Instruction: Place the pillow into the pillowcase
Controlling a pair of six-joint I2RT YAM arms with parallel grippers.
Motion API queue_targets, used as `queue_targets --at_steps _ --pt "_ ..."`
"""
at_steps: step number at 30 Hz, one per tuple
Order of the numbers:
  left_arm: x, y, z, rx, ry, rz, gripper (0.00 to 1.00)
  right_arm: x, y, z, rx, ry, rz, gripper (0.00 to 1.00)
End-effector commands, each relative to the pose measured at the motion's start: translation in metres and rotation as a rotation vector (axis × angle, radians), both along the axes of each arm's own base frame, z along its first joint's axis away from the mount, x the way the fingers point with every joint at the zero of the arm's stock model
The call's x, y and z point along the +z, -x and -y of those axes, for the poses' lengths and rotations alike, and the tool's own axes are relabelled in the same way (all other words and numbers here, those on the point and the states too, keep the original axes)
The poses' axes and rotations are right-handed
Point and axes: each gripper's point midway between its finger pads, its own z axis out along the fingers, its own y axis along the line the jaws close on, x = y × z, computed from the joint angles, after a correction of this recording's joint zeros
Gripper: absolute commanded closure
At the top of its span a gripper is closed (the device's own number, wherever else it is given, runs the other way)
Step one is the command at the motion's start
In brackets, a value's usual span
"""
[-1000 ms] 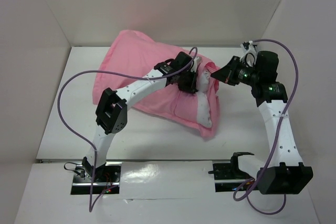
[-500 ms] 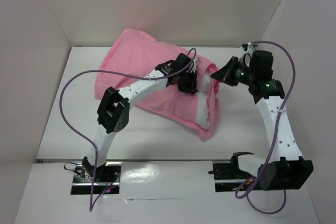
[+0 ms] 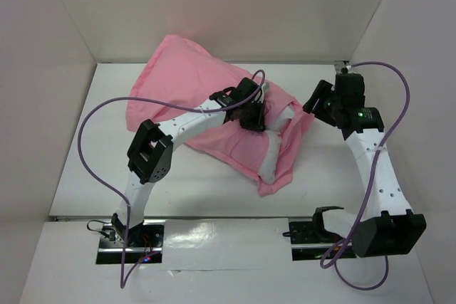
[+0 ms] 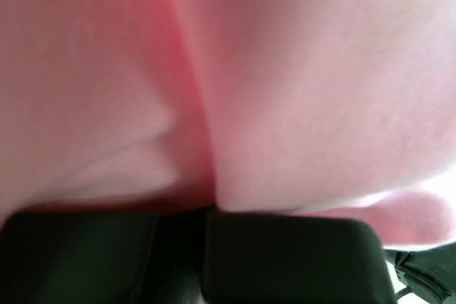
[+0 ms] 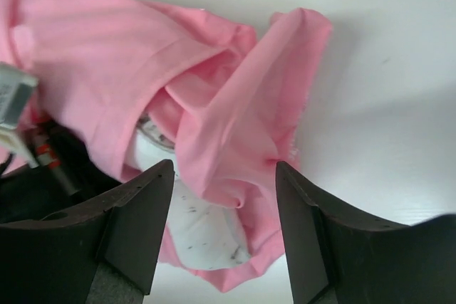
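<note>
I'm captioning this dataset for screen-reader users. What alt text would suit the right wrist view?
A pink pillowcase lies bunched on a white table, its crumpled open end showing part of the white pillow inside. The right jaws stand open in the foreground, one on each side of that opening.

White table [image 3: 206, 190], white walls [image 3: 235, 5]

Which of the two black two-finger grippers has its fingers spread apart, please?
The right gripper: its fingers stand wide apart, gripping nothing, near the pink pillowcase. The left gripper is shut, pinching that cloth.
</note>
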Motion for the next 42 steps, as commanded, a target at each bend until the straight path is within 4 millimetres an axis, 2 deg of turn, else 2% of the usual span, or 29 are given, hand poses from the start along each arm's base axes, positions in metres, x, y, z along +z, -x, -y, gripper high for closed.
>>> queue_targets --at_steps 1,3,4,7,9,11,12,17,21,22,25,27,31,34,36,39,40,42 --pt "-0.08 0.035 -0.066 0.082 -0.31 -0.222 1.0 -0.004 0.003 -0.002 0.001 0.11 -0.026 0.34" --pt "-0.076 0.037 -0.06 0.067 -0.297 -0.219 1.0 -0.014 0.002 -0.013 0.019 0.14 -0.06 0.3" --pt "-0.076 0.037 -0.06 0.067 -0.297 -0.219 1.0 -0.018 0.003 -0.029 0.053 0.147 -0.067 0.3" --pt "-0.078 0.036 -0.059 0.067 -0.297 -0.219 1.0 -0.029 0.0 -0.053 0.111 0.164 -0.079 0.29" --pt "-0.075 0.034 -0.057 0.068 -0.29 -0.212 1.0 -0.044 -0.002 -0.053 0.094 0.201 -0.117 0.29" --pt "-0.079 0.034 -0.057 0.067 -0.297 -0.219 1.0 -0.059 -0.004 -0.051 0.063 0.232 -0.156 0.31" --pt "-0.079 0.034 -0.057 0.067 -0.297 -0.219 1.0 -0.067 -0.005 -0.047 0.045 0.269 -0.175 0.34" --pt "-0.077 0.032 -0.055 0.068 -0.291 -0.213 1.0 -0.072 -0.007 -0.031 -0.035 0.332 -0.179 0.38" --pt "-0.077 0.032 -0.055 0.068 -0.291 -0.213 1.0 -0.084 -0.007 -0.018 -0.085 0.372 -0.204 0.57" --pt "-0.077 0.032 -0.055 0.068 -0.291 -0.213 1.0 -0.087 -0.005 -0.017 -0.084 0.375 -0.212 0.69" --pt "-0.077 0.028 -0.059 0.078 -0.289 -0.214 1.0 -0.097 0.001 -0.007 -0.105 0.38 -0.236 0.88" --pt "-0.072 0.024 -0.062 0.097 -0.279 -0.214 1.0 -0.092 0.004 -0.002 -0.12 0.371 -0.22 0.99" --pt "-0.066 0.02 -0.058 0.098 -0.265 -0.199 1.0 -0.072 0.011 0.005 -0.131 0.347 -0.171 1.0" --pt "-0.075 0.017 -0.062 0.097 -0.283 -0.212 1.0 -0.023 0.01 -0.005 -0.086 0.274 -0.024 1.0" --pt "-0.085 0.019 -0.064 0.089 -0.298 -0.22 1.0 0.021 0.006 -0.009 -0.087 0.208 0.111 1.0" --pt "-0.099 0.029 -0.068 0.053 -0.31 -0.253 1.0 0.066 -0.004 -0.012 -0.097 0.141 0.235 1.0" --pt "-0.097 0.03 -0.069 0.04 -0.309 -0.24 1.0 0.075 -0.006 -0.012 -0.1 0.133 0.26 1.0" --pt "-0.108 0.041 -0.074 0.013 -0.338 -0.255 1.0 0.092 -0.017 -0.017 -0.098 0.088 0.338 1.0"
